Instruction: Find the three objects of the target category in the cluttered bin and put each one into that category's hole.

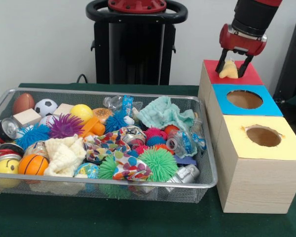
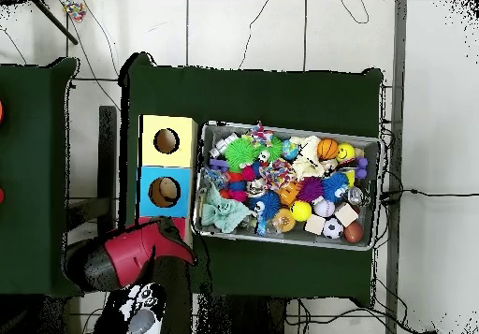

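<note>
My gripper (image 1: 233, 69) hangs over the red top of the pale wooden box (image 1: 251, 77) at the back right. It is shut on the yellow duck (image 1: 229, 70), which hangs just above the red top. The box's hole is hidden behind the duck and my fingers. The silver wire-mesh bin (image 1: 207, 148) lies to the left, full of toys. I cannot pick out a tiger or a teddy bear in it. In the overhead view my red arm (image 2: 140, 254) covers the red box, and the bin (image 2: 290, 127) lies beside the boxes.
A blue-topped box (image 1: 222, 94) and a yellow-topped box (image 1: 286, 148), each with a round hole, stand in a row in front of the red one. The bin holds spiky pom balls (image 1: 160, 163), an orange basketball (image 1: 33, 164), cloths and cans. The black pedestal (image 1: 135, 44) stands behind.
</note>
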`<action>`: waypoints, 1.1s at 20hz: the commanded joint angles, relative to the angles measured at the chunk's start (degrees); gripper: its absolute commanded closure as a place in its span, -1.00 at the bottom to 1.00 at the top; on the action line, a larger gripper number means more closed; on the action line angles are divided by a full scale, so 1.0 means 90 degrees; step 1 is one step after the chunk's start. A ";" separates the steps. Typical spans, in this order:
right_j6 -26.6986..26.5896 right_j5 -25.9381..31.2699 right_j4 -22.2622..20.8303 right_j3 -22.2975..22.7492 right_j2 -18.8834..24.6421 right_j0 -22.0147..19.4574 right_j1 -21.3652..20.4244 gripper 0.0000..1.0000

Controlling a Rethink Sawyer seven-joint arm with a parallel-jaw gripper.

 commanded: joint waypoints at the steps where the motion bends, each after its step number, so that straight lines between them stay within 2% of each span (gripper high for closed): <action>1: 0.0482 0.0100 0.0063 -0.0307 0.0220 -0.0114 0.0164 -1.00; 7: 0.0373 0.0136 0.0148 -0.0209 0.0349 -0.0190 0.0021 -1.00; 13: 0.0195 0.0644 0.0457 0.0261 0.0511 -0.0187 -0.0919 -1.00; 17: 0.0193 0.0325 0.0396 0.0364 0.0533 -0.0273 -0.0821 -1.00; 22: 0.0401 0.0123 0.0337 0.0347 0.0406 -0.0158 -0.0704 -1.00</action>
